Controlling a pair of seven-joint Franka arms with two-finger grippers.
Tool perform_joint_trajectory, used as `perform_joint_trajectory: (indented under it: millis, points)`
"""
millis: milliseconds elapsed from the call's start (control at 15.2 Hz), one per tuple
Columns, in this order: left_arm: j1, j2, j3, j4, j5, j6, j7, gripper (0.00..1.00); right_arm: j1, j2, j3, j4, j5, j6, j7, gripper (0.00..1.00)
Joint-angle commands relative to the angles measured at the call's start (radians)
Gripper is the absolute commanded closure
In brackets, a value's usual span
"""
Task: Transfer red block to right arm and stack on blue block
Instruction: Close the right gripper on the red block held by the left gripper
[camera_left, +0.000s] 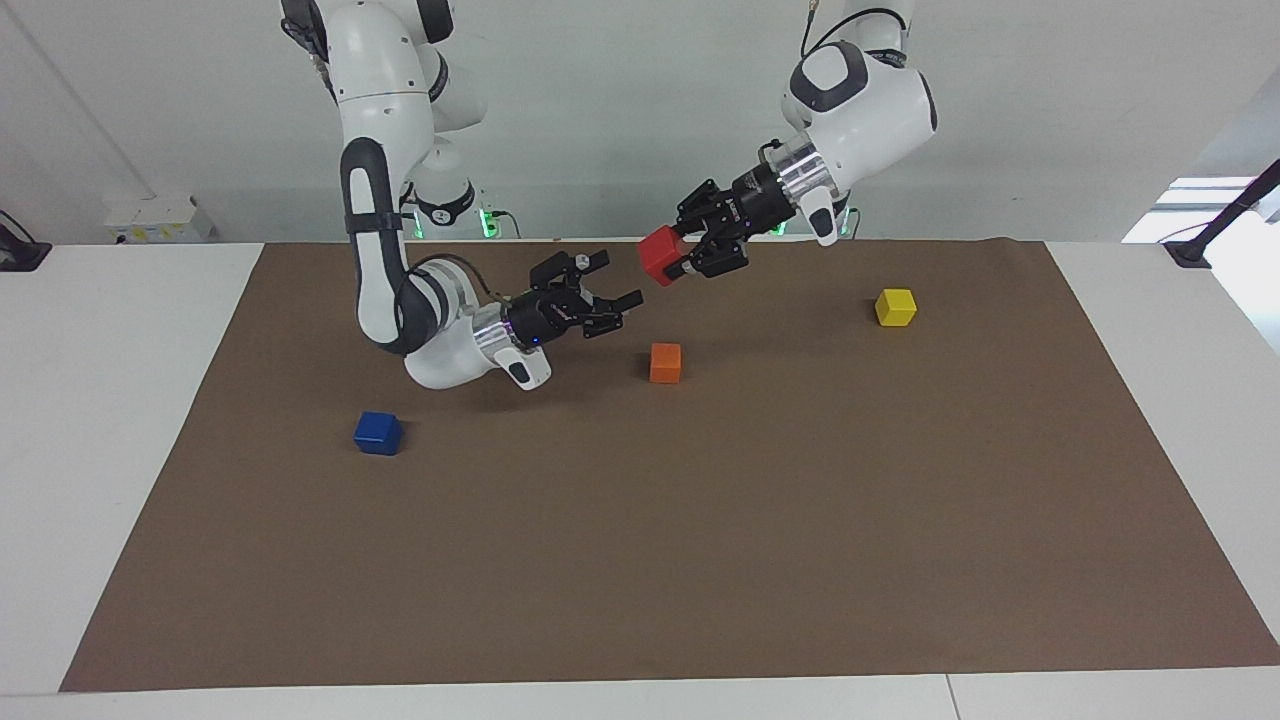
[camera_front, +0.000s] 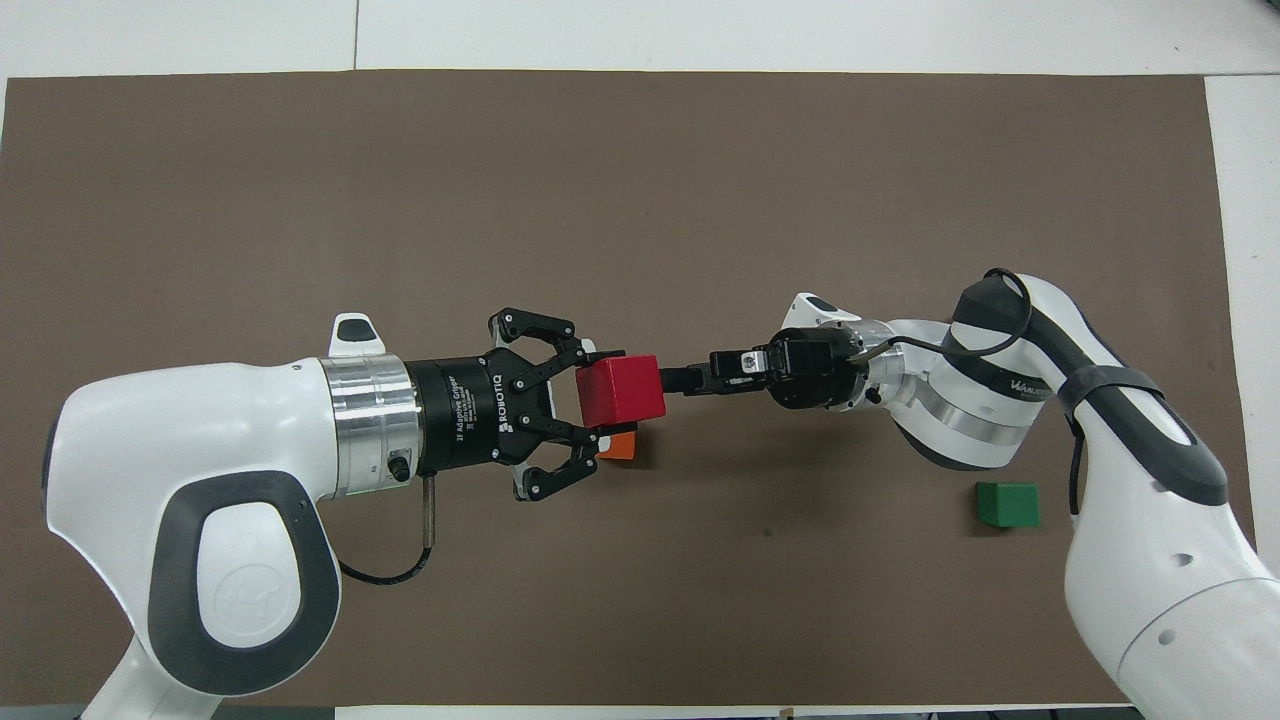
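Red block (camera_left: 661, 254) looks like a small, light, rigid cube with flat faces, so I judge the right hand (camera_left: 612, 298) should take it by the two faces left free. It is clamped in the left hand (camera_left: 689, 258), up in the air over the orange block (camera_left: 665, 363). The right hand waits with fingers spread, just beside and a little below it; the blue block (camera_left: 378, 433) sits on the tabletop (camera_left: 700, 560) toward the right arm's end.

In the overhead view the orange block (camera_front: 620, 449) is mostly covered by the red block (camera_front: 620, 389) and the left tool (camera_front: 590, 395) above it; only one corner shows. The yellow block (camera_left: 895, 306) and the blue block (camera_left: 378, 433) show only in the facing view, hidden overhead under the arms. The green block (camera_front: 1007, 504) shows only overhead. Both arms' bases are cut off by the overhead picture's bottom edge.
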Motion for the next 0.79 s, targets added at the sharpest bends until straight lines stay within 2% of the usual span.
perform_joint_trajectory:
  millis: [0, 264, 725]
  points:
    - [-0.055, -0.021, 0.016, -0.029, -0.03, 0.085, -0.048, 1.0, 0.016, -0.018, 0.002, -0.024, 0.03, 0.03, -0.026, 0.0]
    - [-0.148, 0.013, 0.016, -0.029, -0.072, 0.237, -0.062, 1.0, 0.048, -0.018, 0.002, -0.024, 0.087, 0.055, -0.028, 0.0]
    - [-0.159, 0.037, 0.016, -0.029, -0.075, 0.242, -0.059, 1.0, 0.074, -0.018, 0.002, -0.018, 0.107, 0.095, -0.042, 0.0]
